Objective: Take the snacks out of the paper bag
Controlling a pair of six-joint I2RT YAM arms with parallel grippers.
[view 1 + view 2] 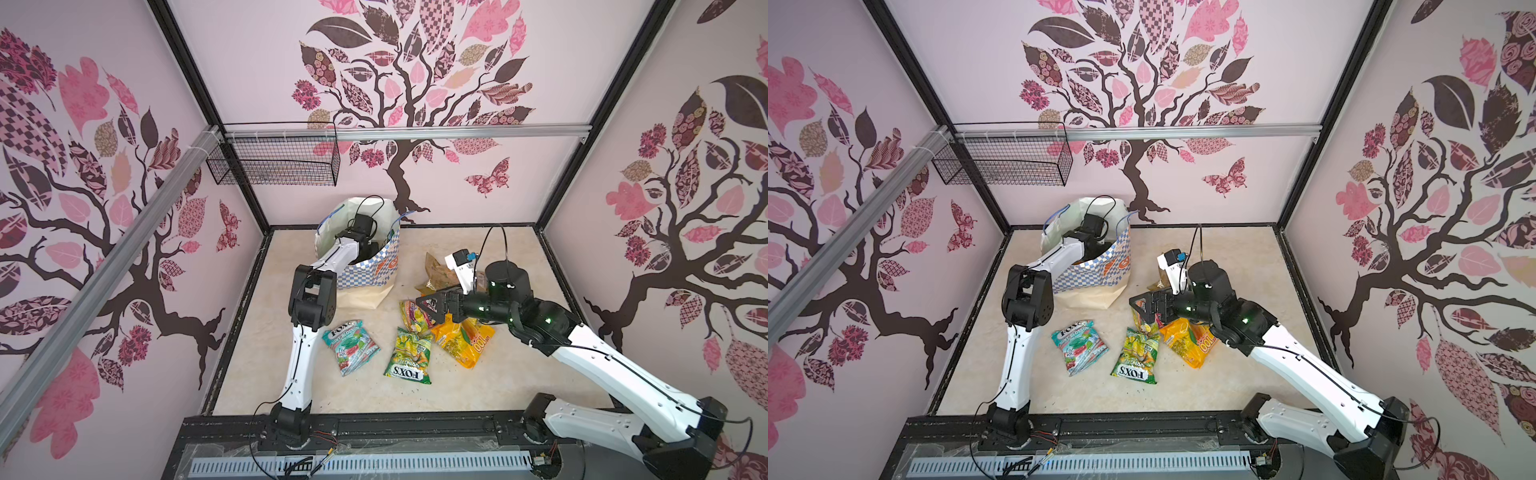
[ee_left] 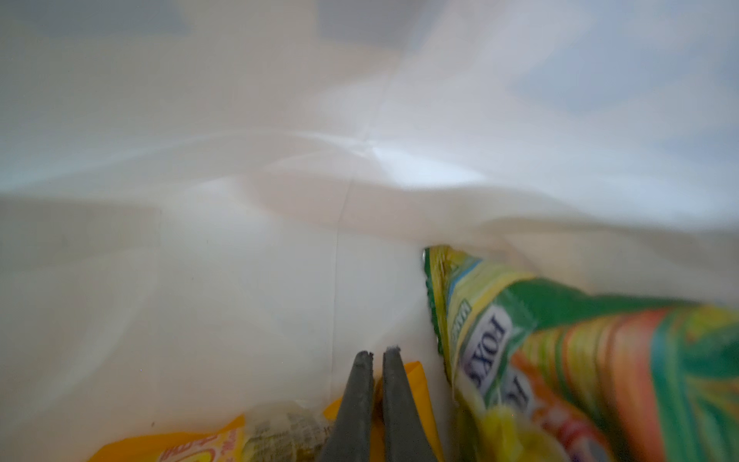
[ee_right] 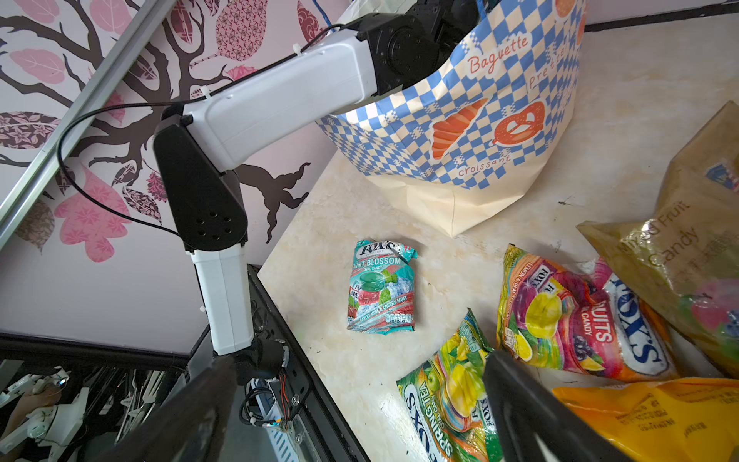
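snacks: light, crinkly film packets, floppy and slippery, so pinch a crimped edge or corner, not the belly. Two show inside the paper bag, on its white floor: yellow-orange packet and green FOX'S packet. left gripper fingers together, looks clamped on the yellow-orange packet's edge. right gripper jaws wide apart, empty, above the fruit-candy packet, with others on the table

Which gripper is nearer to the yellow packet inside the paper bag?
Left. The left gripper is inside the paper bag, its fingers closed on the yellow packet. The right gripper hovers outside the bag, over the table.
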